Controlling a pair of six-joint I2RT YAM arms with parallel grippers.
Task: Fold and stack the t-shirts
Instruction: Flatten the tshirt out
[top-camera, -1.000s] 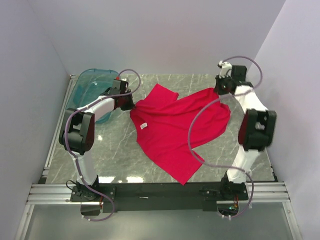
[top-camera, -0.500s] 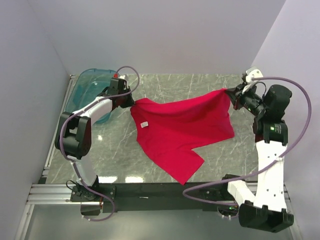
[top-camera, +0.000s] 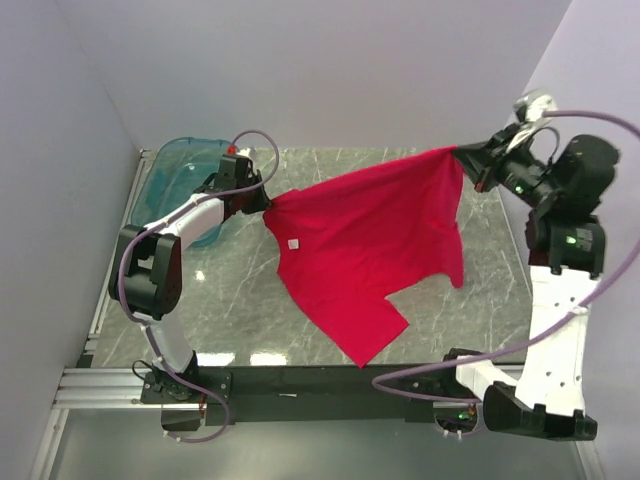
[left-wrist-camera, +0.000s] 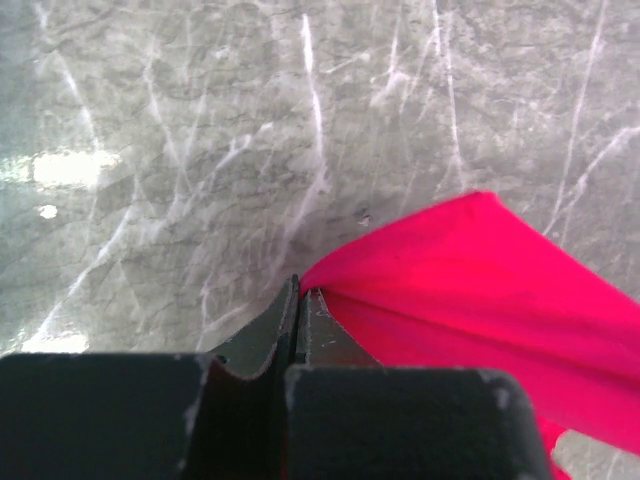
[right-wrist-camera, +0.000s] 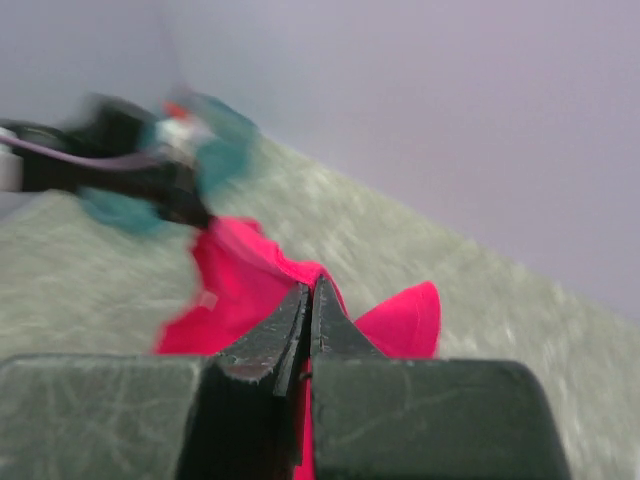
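Observation:
A plain bright red t-shirt (top-camera: 370, 235) hangs stretched between my two grippers above the marble table. At the back left, my left gripper (top-camera: 266, 203) is shut on one corner of the shirt (left-wrist-camera: 470, 280), low near the table. My right gripper (top-camera: 462, 152) is shut on the opposite corner, lifted high at the back right. The right wrist view shows red cloth (right-wrist-camera: 400, 320) pinched between its fingers (right-wrist-camera: 335, 325). The shirt's lower part droops toward the table's front edge, and a small white label (top-camera: 293, 241) shows on it.
A translucent teal plastic tub (top-camera: 182, 178) stands at the back left corner, just behind the left arm. Pale walls close in the table on three sides. The metal frame rail (top-camera: 320, 385) runs along the near edge.
My right arm has swung up and out to the right, lifting its corner of the t-shirt off the table and pulling the cloth taut. The left gripper has hardly moved.

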